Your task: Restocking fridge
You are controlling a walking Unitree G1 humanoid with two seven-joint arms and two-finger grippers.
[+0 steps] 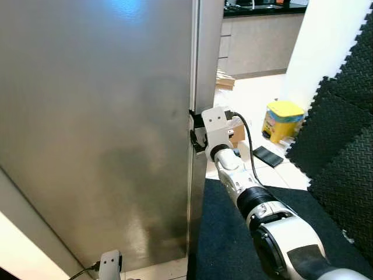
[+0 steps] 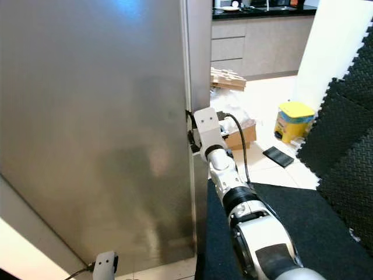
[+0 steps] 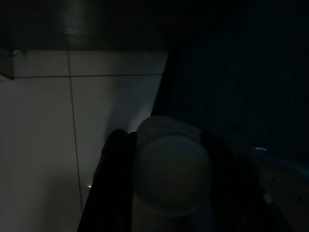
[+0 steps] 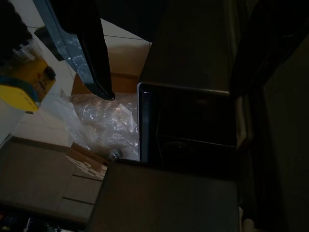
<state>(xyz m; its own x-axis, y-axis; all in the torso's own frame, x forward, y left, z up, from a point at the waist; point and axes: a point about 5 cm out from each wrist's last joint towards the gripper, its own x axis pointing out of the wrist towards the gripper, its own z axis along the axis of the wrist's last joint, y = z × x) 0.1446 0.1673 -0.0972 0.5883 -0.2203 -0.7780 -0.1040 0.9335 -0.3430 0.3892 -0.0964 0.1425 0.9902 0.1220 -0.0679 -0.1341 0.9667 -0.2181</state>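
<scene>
The fridge's steel door is closed and takes up the left of the head views. My right arm reaches to the door's right edge at mid height. There my right gripper is open, its black fingers spread either side of the dark recess at the door's edge. My left arm hangs low in front of the fridge, its wrist mount near the floor. In the dark left wrist view, my left gripper is shut on a pale round-topped container above the tiled floor.
A black mat lies under my right arm. Black foam tiles stand at the right. Past the fridge, the floor holds a yellow tub, a cardboard box with plastic wrap and a small black item. Kitchen cabinets stand behind.
</scene>
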